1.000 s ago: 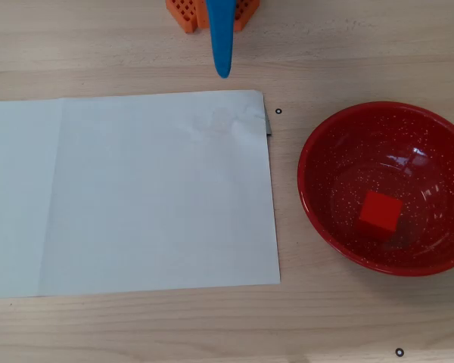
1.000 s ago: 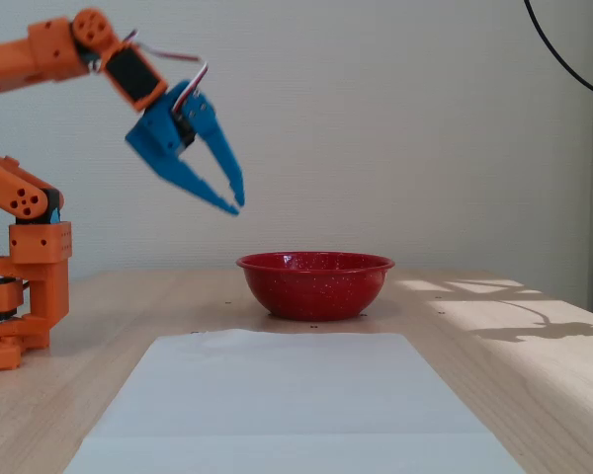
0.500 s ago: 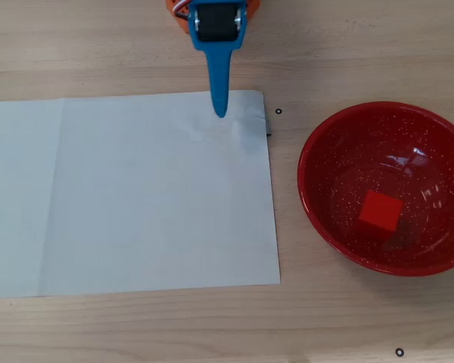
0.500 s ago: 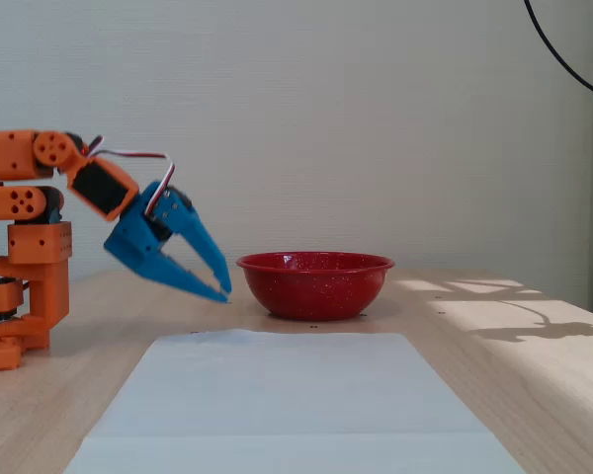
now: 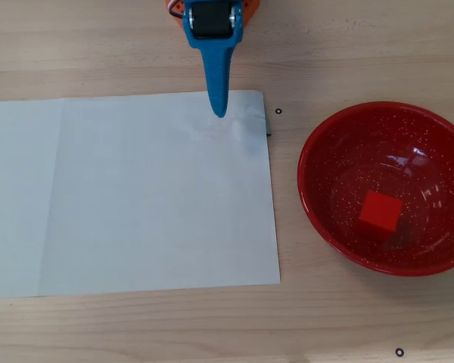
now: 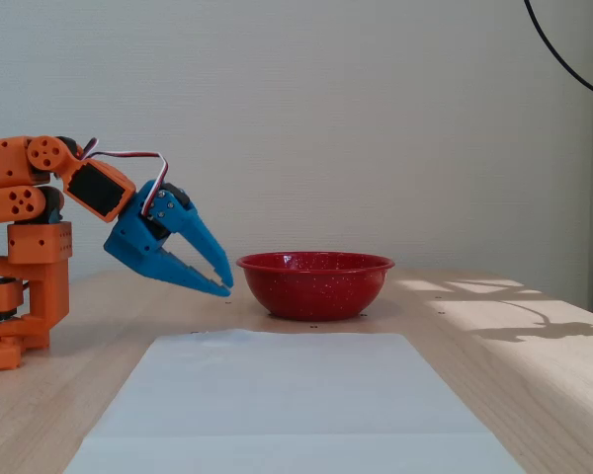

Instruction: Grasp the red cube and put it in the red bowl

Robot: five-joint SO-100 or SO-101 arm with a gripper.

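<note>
In the fixed view the nearest thing is the white paper sheet (image 6: 287,395), lying flat on the wooden tabletop (image 6: 494,375) and running away from the camera; it probably marks the pick-up zone, and nothing rests on it. Beyond its far edge the blue end effector (image 6: 225,279) hangs above the tabletop on the orange arm (image 6: 30,247), tilted down toward the right, its two fingers parted by a narrow gap near the tips and gripping nothing. Just to its right stands the red bowl (image 6: 314,286), apart from the fingertips, with the plain wall behind. From this low angle the bowl's rim hides whatever is inside, so the task's small object cannot be found here. The overhead view supplies that: the red cube (image 5: 380,212) sits inside the red bowl (image 5: 318,204), slightly toward the lower left of its floor, which reads as the placing step already done, and the empty end effector folded close to the base fits a retreat posture. The overhead view, in turn, shows the end effector (image 5: 220,112) only as a single blue wedge over the sheet's top edge (image 5: 136,97), one finger masking the other, so its opening is readable only from the side. It also shows small black marks on the tabletop near the bowl.
</note>
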